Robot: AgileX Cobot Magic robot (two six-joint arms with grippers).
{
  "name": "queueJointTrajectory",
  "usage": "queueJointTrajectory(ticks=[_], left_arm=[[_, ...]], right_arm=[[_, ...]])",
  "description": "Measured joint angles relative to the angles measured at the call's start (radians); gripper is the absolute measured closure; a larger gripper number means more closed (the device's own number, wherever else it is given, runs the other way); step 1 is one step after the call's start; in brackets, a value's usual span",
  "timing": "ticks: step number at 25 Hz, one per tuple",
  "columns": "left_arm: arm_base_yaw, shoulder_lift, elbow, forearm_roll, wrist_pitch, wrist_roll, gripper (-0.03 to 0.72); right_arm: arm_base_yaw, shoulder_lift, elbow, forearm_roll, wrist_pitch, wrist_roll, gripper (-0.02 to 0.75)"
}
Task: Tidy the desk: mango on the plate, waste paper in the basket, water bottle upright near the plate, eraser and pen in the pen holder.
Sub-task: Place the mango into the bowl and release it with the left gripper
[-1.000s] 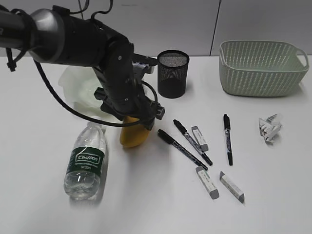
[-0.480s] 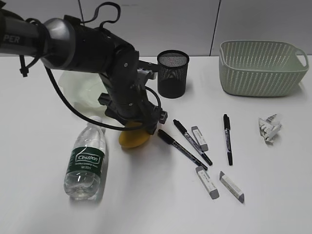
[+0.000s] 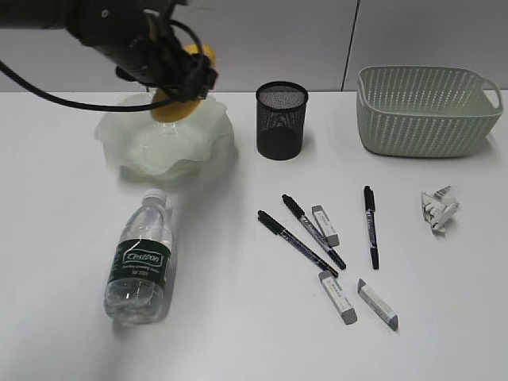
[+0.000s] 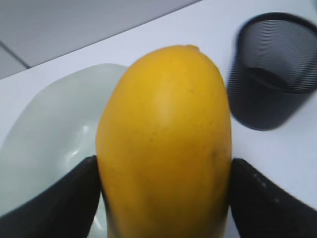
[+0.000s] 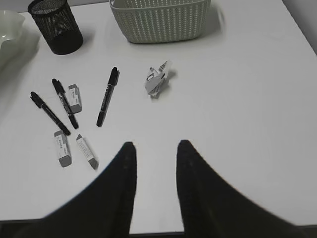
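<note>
Holding the one mango (image 4: 166,144) between its two black fingers (image 4: 59,198), the left gripper (image 3: 171,79) is up in the air over the back part of the plate (image 3: 135,147). In the left wrist view a finger presses on each side of the yellow fruit, and the green plate shows below and behind it. The mango is not on the plate yet.

One black pen holder (image 3: 281,121) stands on the table (image 3: 238,333) to the right of this gripper, close by. One green basket (image 3: 425,111) sits much farther off on that same side. One water bottle (image 3: 141,262) lies on its side on the table, below the gripper and nearer the front edge.

The right gripper (image 5: 154,153) hangs above a bare part of the table. Its two dark fingers (image 5: 121,168) stand a little apart with nothing between them. In front of it, just to the right, lies one small wad of waste paper (image 5: 157,80). Ahead and off to its left lie three black pens (image 5: 106,96) and three erasers (image 5: 62,148). The pens and erasers are close to each other, some side by side. The basket stands far ahead of this gripper, at the back of the table, and the pen holder is far ahead to the left.
</note>
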Motion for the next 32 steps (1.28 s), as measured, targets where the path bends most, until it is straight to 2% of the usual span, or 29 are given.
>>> queueJointTrajectory(ticks=[2,5,13,18,23,26,29,32], left_arm=[[0.059,0.043,0.002,-0.006,-0.038,0.000,0.111],[0.088,0.097,0.006,-0.006,-0.109,0.000,0.111],[0.096,0.162,0.006,-0.003,-0.168,0.000,0.111],[0.096,0.161,0.006,-0.002,-0.132,0.000,0.024],[0.096,0.134,0.006,0.005,-0.033,0.000,0.008],[0.096,0.066,0.006,0.008,-0.015,0.000,0.034],[0.096,-0.062,0.037,0.008,-0.006,0.006,0.099],[0.096,-0.251,0.162,0.008,-0.001,0.012,0.169]], right_arm=[[0.000,0.000,0.000,0.002,0.000,0.000,0.501],[0.000,0.000,0.000,0.006,0.000,0.000,0.501],[0.000,0.000,0.000,0.006,0.000,0.000,0.501],[0.000,0.000,0.000,0.006,0.000,0.000,0.501],[0.000,0.000,0.000,0.010,0.000,0.000,0.501],[0.000,0.000,0.000,0.011,0.000,0.000,0.501],[0.000,0.000,0.000,0.014,0.000,0.000,0.501],[0.000,0.000,0.000,0.014,0.000,0.000,0.501]])
